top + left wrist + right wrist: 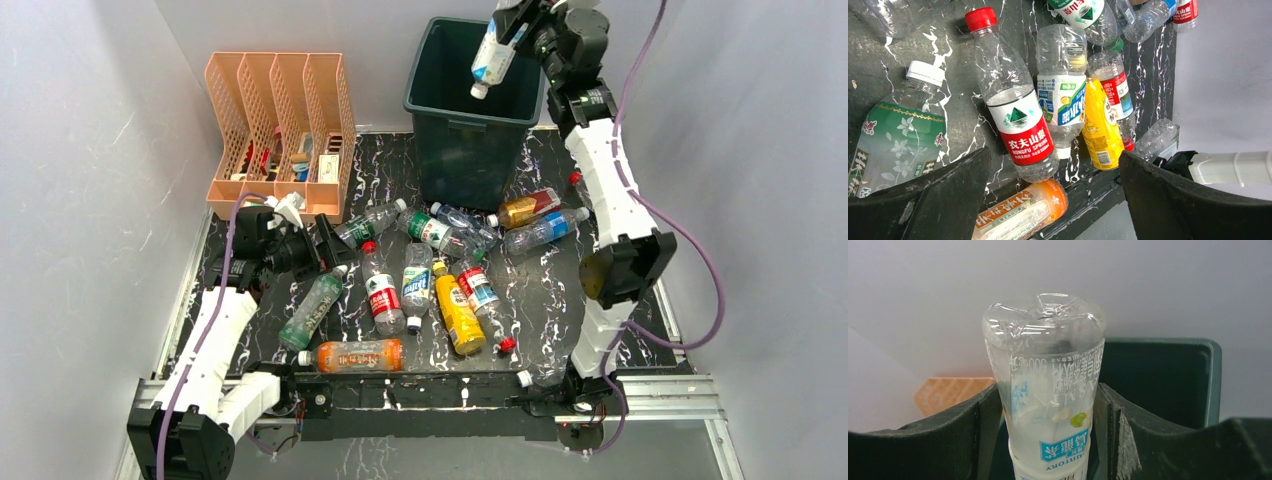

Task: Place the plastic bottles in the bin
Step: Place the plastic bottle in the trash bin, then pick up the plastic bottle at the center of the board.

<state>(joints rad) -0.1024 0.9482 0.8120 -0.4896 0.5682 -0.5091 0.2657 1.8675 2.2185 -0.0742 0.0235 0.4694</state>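
Note:
My right gripper (515,30) is letting go of a clear bottle with a blue and white label (493,55), cap down over the open top of the dark green bin (470,150). In the right wrist view the bottle (1048,365) sits between my fingers (983,415), with the bin's rim (1215,370) behind it. My left gripper (318,252) is open and empty over the left of the bottle pile. Between its jaws in the left wrist view lie a red-label bottle (1018,120) and an orange bottle (1023,210). A green tea bottle (898,140) and a yellow bottle (1100,130) lie beside them.
Several more bottles lie on the black marbled table in front of the bin (445,232). A peach slotted organizer (280,130) stands at the back left. Red-capped bottles lie at the front (506,345) and by the right arm (575,178). White walls close in on both sides.

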